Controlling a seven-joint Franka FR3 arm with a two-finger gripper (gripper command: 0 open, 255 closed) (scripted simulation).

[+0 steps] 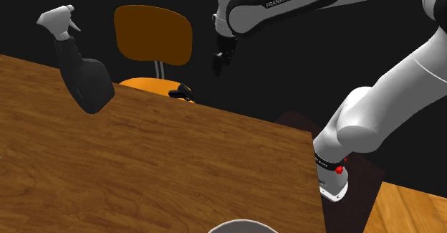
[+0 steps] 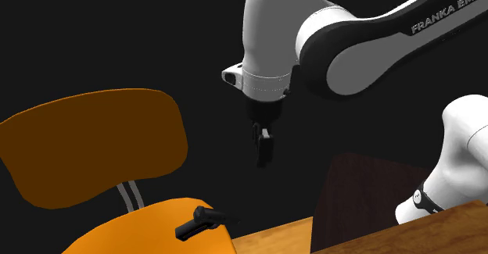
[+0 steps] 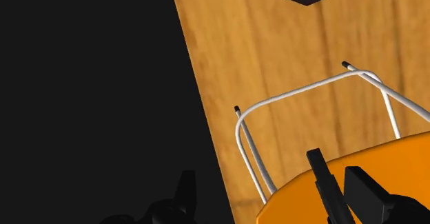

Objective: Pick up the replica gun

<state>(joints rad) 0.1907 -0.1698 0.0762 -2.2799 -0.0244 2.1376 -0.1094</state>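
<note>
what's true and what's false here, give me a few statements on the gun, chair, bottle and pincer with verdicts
1. The replica gun lies on the seat of the orange chair. True.
2. The pincer is shut on the gun. False: it hangs open in the air, apart from the gun.
3. A spray bottle is on the wooden table. True.
4. The spray bottle's trigger head is red. False: it is white, on a dark body.
</note>
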